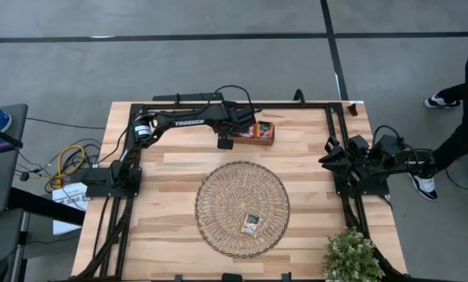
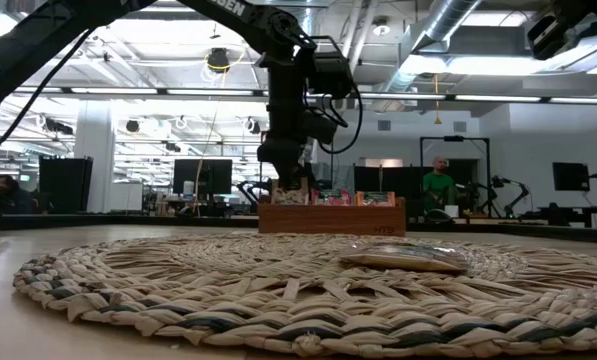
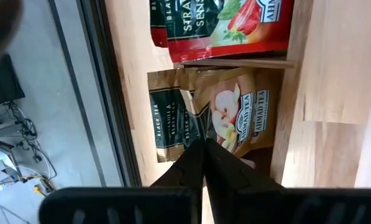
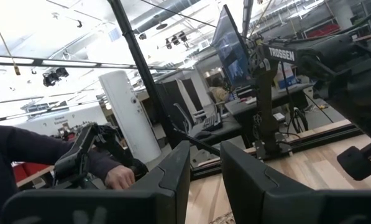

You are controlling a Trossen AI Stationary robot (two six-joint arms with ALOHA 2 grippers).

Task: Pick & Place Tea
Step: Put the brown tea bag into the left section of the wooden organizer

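Left wrist view: left hand point(image 3: 204, 146) closed over the wooden tray point(image 1: 263, 131), fingertips empty just above a cream sachet's point(image 3: 235, 118) edge. One sachet point(image 1: 252, 224) lies on the woven mat point(image 1: 242, 208). Right hand point(image 4: 204, 168) parked at the table's right edge, part open, empty.

Red, cream sachets point(image 3: 225, 25); tan woven mat point(image 1: 242, 208).

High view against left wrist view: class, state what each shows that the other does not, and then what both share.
Only the high view shows the round woven mat with one sachet lying on it, the plant and the right arm parked at the table's right edge. Only the left wrist view shows the print on the sachets: a red strawberry one and a cream one, with the left gripper shut, empty, above the cream one's edge. Both show the wooden tray of tea on the table.
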